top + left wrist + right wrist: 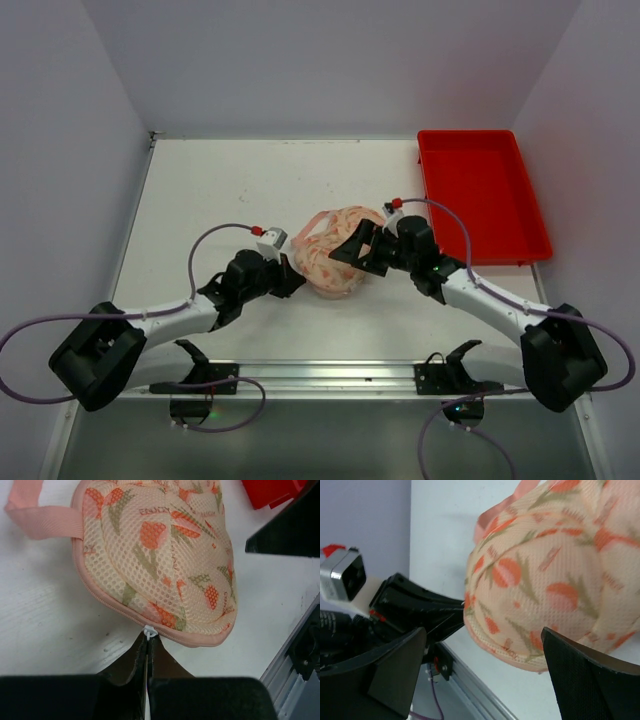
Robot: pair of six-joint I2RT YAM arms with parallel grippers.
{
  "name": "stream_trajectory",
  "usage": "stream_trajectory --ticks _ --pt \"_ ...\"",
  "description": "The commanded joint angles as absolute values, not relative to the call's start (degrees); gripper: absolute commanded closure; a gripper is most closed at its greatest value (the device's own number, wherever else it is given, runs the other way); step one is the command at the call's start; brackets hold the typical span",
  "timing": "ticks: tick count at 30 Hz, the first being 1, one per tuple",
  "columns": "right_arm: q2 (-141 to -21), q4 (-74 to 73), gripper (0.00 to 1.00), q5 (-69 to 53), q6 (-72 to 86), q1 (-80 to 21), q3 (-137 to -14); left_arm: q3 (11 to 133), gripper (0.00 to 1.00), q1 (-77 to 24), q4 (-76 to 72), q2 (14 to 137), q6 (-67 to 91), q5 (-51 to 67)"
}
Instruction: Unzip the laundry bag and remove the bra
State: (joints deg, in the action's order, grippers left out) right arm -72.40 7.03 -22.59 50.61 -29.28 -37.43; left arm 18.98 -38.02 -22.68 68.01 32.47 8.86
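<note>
The floral peach laundry bag [335, 258] lies mid-table between both arms, zipped along its pink edge. In the left wrist view, my left gripper [148, 639] is shut on the small white zipper pull [149, 631] at the bag's [165, 555] near rim. My right gripper [350, 248] stands open at the bag's right side. In the right wrist view, its two fingers straddle the bag's [555, 575] lower lobe without pinching it. The left gripper's black fingers [420, 612] meet the bag's edge there. The bra is hidden.
A red tray [480, 195] sits at the back right, its corner showing in the left wrist view [270, 492]. A pink strap [45, 520] trails from the bag's far left. The metal rail [330, 375] runs along the near table edge. White walls enclose three sides.
</note>
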Motion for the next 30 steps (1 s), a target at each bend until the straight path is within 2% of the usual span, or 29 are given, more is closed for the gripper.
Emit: stream_trajectory --ticks 1,5,7,12,16,26,30 --pt "-66.37 8.69 0.01 -11.87 59.74 -33.65 -30.62 22.50 1.00 -40.07 -26.45 70.22 38.49 5.72" --pt "-60.22 8.97 0.01 -6.69 67.93 -37.17 -26.28 25.04 1.00 -42.18 -26.45 72.42 41.65 4.31" --pt "-59.77 8.27 0.01 -3.97 66.89 -38.49 -26.80 26.98 1.00 -43.76 -26.46 74.35 41.92 4.74" --pt "-59.59 6.85 0.01 -4.83 73.37 -39.81 -25.84 29.35 1.00 -45.97 -25.57 76.20 44.47 2.03" --pt "-60.37 10.28 0.01 -2.55 79.97 -41.75 -23.99 30.41 1.00 -46.84 -26.28 76.99 46.23 1.85" --pt "-63.19 9.85 0.01 -2.03 83.76 -44.30 -26.80 34.54 1.00 -46.93 -21.45 77.43 44.39 -4.75" --pt "-66.34 14.06 0.01 -2.11 87.36 -44.38 -26.28 34.45 1.00 -46.93 -21.53 76.73 44.91 -5.02"
